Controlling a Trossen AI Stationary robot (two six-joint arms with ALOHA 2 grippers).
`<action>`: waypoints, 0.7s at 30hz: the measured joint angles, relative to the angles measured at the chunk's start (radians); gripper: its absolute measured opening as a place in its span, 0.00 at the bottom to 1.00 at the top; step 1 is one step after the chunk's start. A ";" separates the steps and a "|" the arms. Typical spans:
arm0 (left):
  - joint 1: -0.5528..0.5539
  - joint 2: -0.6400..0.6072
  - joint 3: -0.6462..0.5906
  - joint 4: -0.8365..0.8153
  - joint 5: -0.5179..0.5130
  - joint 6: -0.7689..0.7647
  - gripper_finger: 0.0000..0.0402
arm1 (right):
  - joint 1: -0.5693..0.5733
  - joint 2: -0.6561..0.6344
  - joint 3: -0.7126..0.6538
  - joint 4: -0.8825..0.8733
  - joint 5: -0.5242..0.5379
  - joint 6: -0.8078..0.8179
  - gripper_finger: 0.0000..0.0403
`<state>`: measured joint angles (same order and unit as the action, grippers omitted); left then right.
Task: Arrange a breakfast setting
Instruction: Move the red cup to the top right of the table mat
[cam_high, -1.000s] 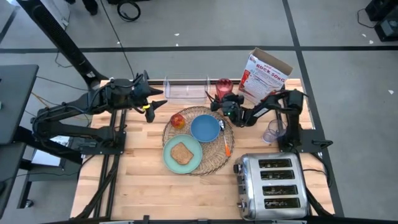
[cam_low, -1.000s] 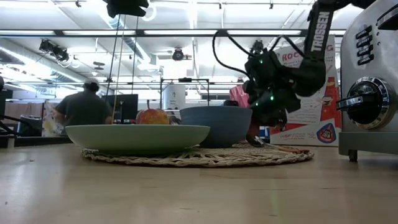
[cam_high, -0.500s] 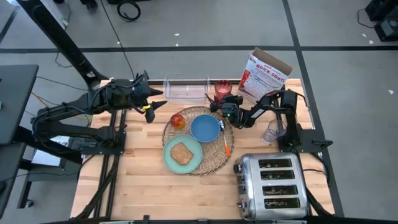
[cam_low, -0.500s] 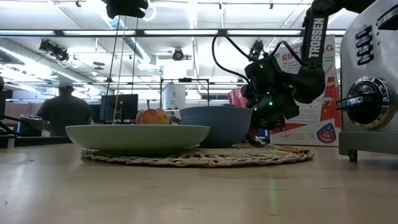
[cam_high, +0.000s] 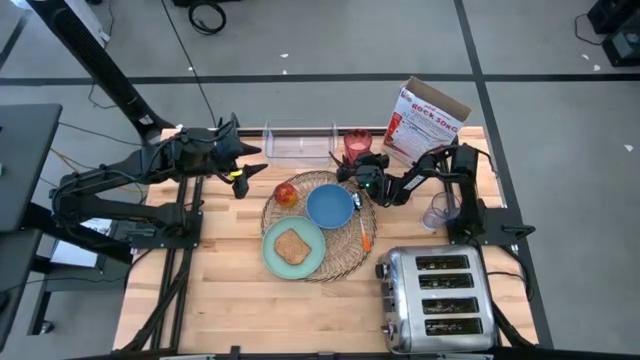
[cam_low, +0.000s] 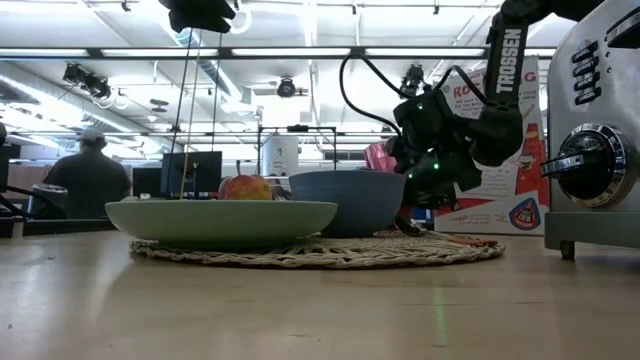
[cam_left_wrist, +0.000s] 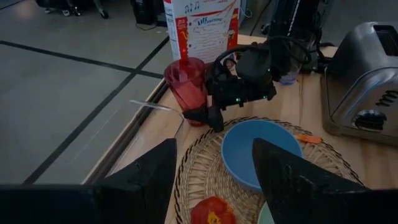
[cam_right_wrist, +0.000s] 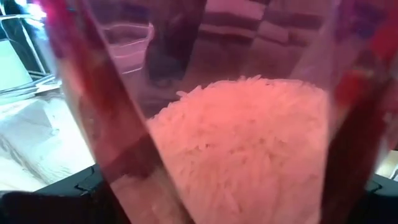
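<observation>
Reaching toward the red translucent cup (cam_high: 357, 143) at the counter's (cam_high: 230, 290) far edge, right gripper (cam_left_wrist: 204, 116) has its jaws spread apart just beside the cup's base; whether they touch it cannot be told. Left gripper (cam_high: 247, 172) hangs jaws apart near the red-yellow apple (cam_high: 286, 193), holding nothing. Wicker placemat (cam_high: 345, 255) carries the mint-green plate (cam_high: 272, 250) with toast slice (cam_high: 292, 245), blue bowl (cam_high: 329, 206), apple, and orange-handled utensil (cam_high: 364, 235). Chrome toaster (cam_high: 435, 297) sits beside the mat.
</observation>
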<state>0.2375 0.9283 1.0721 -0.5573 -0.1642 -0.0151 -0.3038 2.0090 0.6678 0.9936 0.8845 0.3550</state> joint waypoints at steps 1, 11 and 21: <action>0.000 0.000 0.000 -0.001 0.000 0.000 0.54 | 0.000 0.000 0.000 0.000 -0.001 0.000 0.95; 0.000 0.000 0.000 -0.003 0.000 0.000 0.54 | 0.003 -0.080 0.000 -0.180 -0.025 0.045 0.96; 0.000 0.000 0.000 -0.002 0.000 0.000 0.54 | 0.008 -0.214 0.000 -0.460 -0.105 0.211 0.96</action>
<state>0.2375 0.9283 1.0721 -0.5595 -0.1641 -0.0151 -0.2963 1.7947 0.6678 0.5340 0.7794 0.5658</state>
